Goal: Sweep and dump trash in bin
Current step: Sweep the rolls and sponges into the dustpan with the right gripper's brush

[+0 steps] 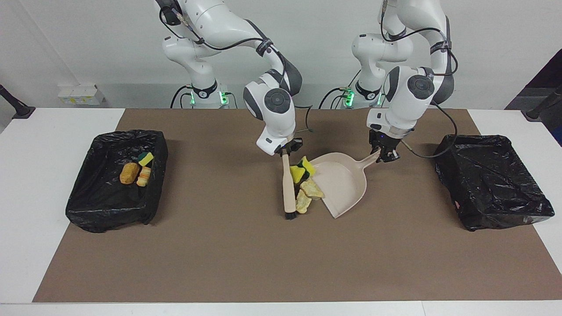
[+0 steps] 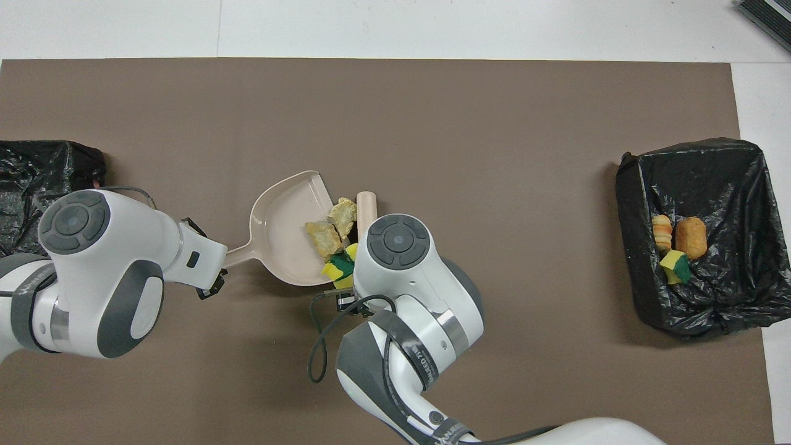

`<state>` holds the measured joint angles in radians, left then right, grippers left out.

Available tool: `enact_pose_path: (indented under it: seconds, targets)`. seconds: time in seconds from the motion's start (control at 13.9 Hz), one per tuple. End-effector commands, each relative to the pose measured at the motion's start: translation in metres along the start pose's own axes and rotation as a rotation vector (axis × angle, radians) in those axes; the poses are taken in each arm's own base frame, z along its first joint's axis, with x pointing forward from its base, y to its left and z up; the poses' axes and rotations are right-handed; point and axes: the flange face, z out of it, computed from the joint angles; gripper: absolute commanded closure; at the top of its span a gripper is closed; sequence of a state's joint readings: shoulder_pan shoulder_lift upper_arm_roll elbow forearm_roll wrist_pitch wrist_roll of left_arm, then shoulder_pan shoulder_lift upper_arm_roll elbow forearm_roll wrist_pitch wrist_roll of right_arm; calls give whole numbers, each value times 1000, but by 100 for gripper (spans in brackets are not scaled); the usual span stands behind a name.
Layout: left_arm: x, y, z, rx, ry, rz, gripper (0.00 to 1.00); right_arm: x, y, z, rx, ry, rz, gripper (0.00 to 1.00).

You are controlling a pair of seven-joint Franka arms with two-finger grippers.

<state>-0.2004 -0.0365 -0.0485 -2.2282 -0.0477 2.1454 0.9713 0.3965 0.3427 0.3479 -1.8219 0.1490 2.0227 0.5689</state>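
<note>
1. Right gripper [image 1: 286, 151] is clenched on the beige wooden-handled brush [image 1: 289, 188], bristles on the brown mat [image 1: 219, 263].
2. Left gripper [image 1: 385, 154] grasps the beige plastic dustpan [image 1: 344, 184] by its handle.
3. Yellow sponge and tan bread scraps [image 1: 306, 184] sit at the dustpan's mouth, touching the brush.

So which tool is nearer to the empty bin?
Left. The left tool, shut on the dustpan handle, is beside the empty bin. The right tool, holding the brush, is mid-table.
</note>
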Motion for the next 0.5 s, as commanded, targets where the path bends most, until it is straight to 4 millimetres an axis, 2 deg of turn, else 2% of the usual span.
enact_pose_path:
  seconds: [0.0, 0.29, 0.43]
  targets:
    - [0, 2, 0, 19, 5, -27, 100, -30, -22, -1, 4, -11, -19, 100]
    - [0, 1, 0, 17, 4, -35, 100, -53, -48, -11, 9, 9, -62, 100]
    - [-4, 2, 1, 4, -5, -40, 100, -62, -55, -31, 42, 29, -21, 100]
